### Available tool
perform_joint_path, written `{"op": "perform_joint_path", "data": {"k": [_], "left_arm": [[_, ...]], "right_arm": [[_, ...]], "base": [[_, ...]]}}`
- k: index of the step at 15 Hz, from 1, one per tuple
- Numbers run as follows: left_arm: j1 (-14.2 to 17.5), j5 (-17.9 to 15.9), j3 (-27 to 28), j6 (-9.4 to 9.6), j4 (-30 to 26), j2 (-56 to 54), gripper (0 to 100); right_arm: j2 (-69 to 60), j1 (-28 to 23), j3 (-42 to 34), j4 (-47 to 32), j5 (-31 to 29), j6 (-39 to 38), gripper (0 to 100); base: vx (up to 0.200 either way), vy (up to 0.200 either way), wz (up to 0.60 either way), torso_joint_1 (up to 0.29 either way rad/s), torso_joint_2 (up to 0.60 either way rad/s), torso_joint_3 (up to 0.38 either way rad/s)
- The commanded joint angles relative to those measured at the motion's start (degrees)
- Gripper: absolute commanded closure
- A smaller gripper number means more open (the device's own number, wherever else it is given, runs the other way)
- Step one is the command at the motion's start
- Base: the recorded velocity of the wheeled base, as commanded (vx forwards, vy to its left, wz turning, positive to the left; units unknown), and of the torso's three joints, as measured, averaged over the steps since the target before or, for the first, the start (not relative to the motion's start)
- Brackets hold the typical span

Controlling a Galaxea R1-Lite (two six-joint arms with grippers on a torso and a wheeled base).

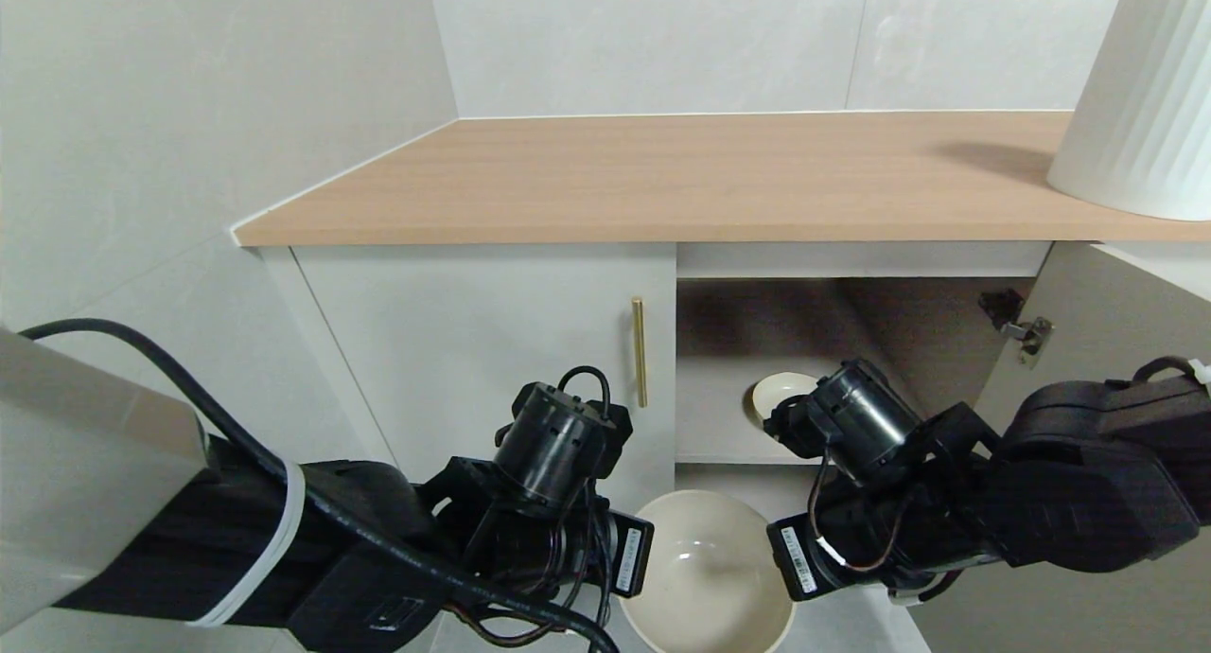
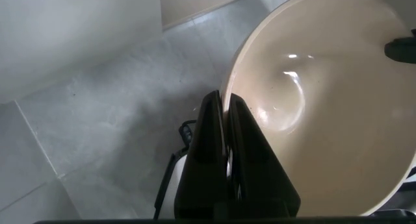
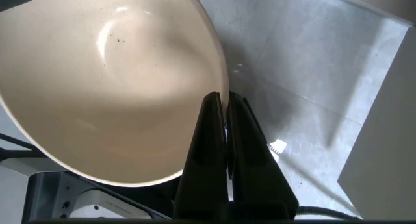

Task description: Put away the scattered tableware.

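Before the open cupboard (image 1: 851,312), under the bench (image 1: 662,180): I hold the bowl (image 1: 705,568) mouth up over the floor (image 2: 97,120), in front of the shelf (image 1: 710,416).
My left pincer (image 2: 225,120): closed on the bowl's rim on my left, one finger inside and one outside.
My right pincer (image 3: 225,113): closed on the opposite rim in the same way.
Grip risk: each hold is a thin pinch on a smooth glazed edge. If my arms drift apart, one rim may slide out and leave the bowl hanging from the other pincer. If they press together, the rim could chip.
Fall risk: hard tile lies beneath the bowl, so a slip likely means a break.
Opening risk: the left door (image 1: 454,350) with its handle (image 1: 639,350) is shut, near the bowl's left side. The bowl looks wide for the gap with a pincer on either flank, so my left pincer or the rim may strike the door's edge.
Dish risk: a small dish (image 1: 781,393) sits on the shelf near its front, in the likely path. Pushing straight in could shove or knock it.
Hinge risk: my right arm (image 1: 1088,483) lies near the open door (image 1: 1116,312) and its hinge (image 1: 1026,331). A wide swing could catch there.
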State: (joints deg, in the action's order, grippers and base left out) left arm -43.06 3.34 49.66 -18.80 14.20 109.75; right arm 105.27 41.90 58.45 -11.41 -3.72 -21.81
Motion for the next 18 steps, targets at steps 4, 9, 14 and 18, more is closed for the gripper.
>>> {"op": "perform_joint_path", "data": {"k": [4,9,14,18], "left_arm": [[0.0,0.1,0.0,-0.1,-0.1,-0.5,100],[0.0,0.1,0.1,-0.27,0.0,-0.5,0],[0.3,0.1,0.2,-0.27,0.0,-1.3,0],[0.6,0.1,0.2,-0.27,0.0,-1.6,0]], "right_arm": [[0.2,0.0,-0.1,-0.1,-0.1,0.0,100],[0.2,0.0,-0.1,-0.1,-0.1,0.0,100],[1.3,-0.2,0.0,0.4,-4.3,0.0,100],[1.5,-3.6,-0.8,6.9,-7.6,-0.4,100]], "base": [[0.0,0.0,0.0,0.0,0.0,0.0],[0.0,0.0,0.0,0.0,0.0,0.0],[0.0,0.0,0.0,0.0,0.0,0.0],[0.0,0.0,0.0,0.0,0.0,0.0]]}}
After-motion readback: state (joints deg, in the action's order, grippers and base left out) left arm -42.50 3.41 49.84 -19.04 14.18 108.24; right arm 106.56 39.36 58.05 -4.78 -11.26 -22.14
